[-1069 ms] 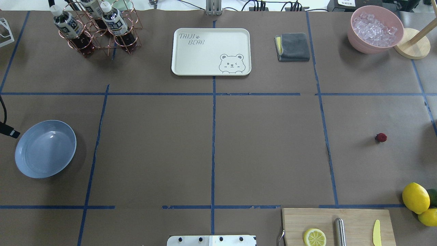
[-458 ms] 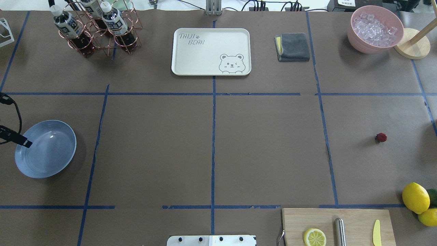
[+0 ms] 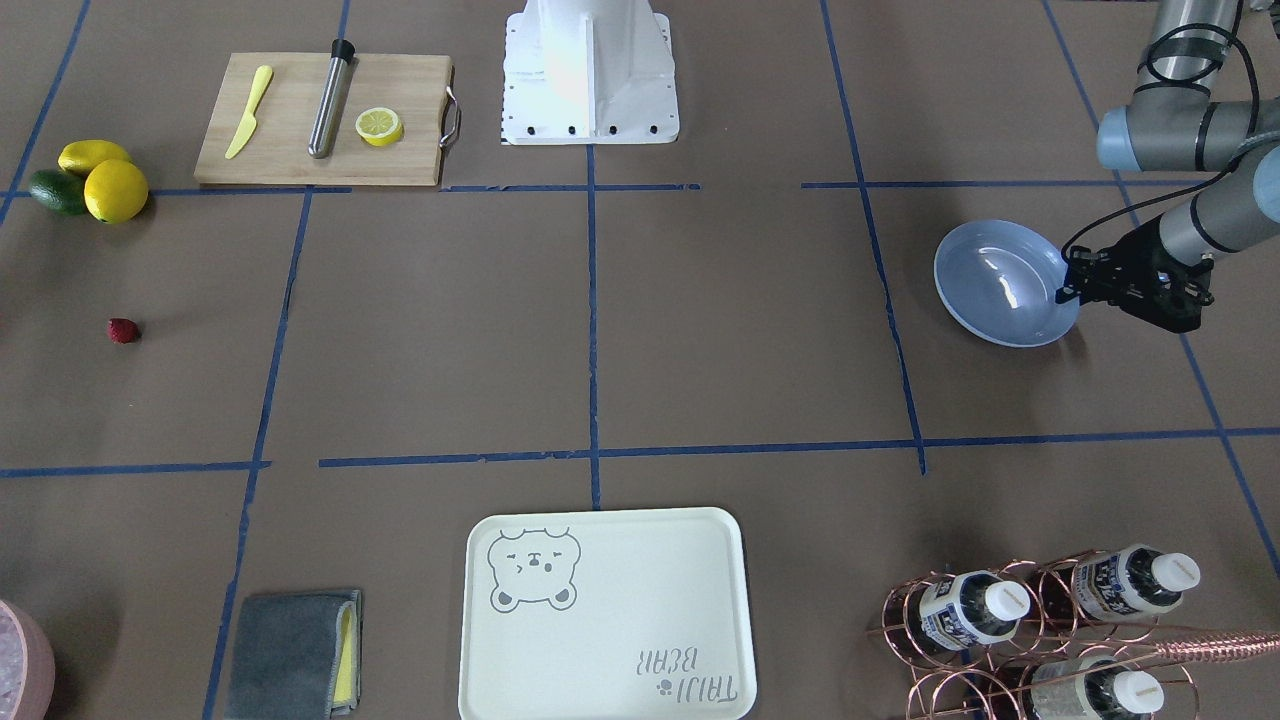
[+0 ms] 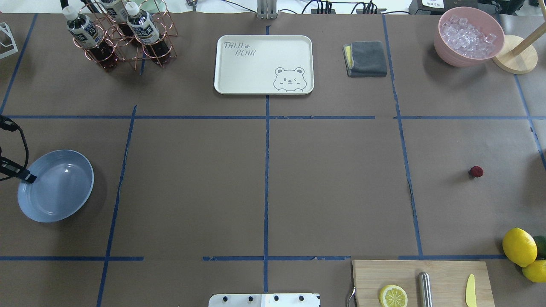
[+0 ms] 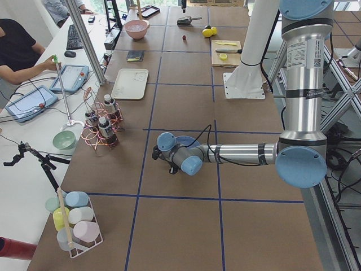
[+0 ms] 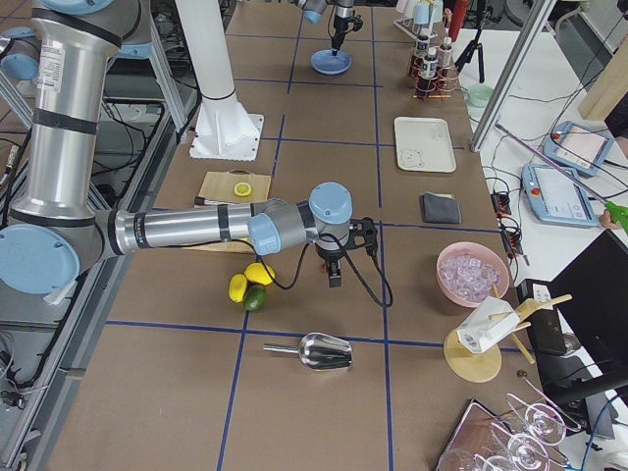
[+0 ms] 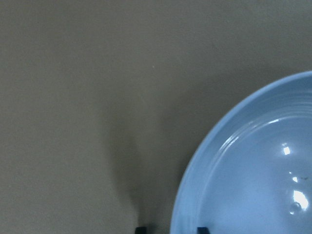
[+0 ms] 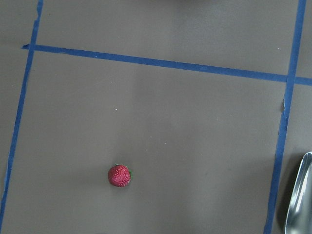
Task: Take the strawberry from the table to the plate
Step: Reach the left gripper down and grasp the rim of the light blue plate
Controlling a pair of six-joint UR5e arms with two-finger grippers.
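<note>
The strawberry (image 4: 476, 171) lies alone on the brown table (image 4: 332, 183) at the right; the front view shows the strawberry (image 3: 123, 330) too. In the right wrist view the strawberry (image 8: 120, 175) sits below and left of centre, with no fingers showing. My right gripper (image 6: 335, 280) hangs above that area; it is open. The light blue plate (image 4: 55, 187) rests at the far left. My left gripper (image 3: 1072, 288) is at the plate (image 3: 1000, 285), and its fingertips (image 7: 141, 229) straddle the rim of the plate (image 7: 253, 185), closing on it.
Lemons and an avocado (image 4: 539, 240) lie near the strawberry, by a cutting board (image 4: 443, 277) holding a lemon half and tools. A metal scoop (image 6: 324, 350) lies beyond them. At the back are a bear tray (image 4: 263, 64), bottle rack (image 4: 123, 38), grey cloth (image 4: 366, 58) and ice bowl (image 4: 469, 36).
My left gripper came in from the left edge onto the plate's rim, then drew back a little. The plate shifted slightly left. The strawberry stayed put.
</note>
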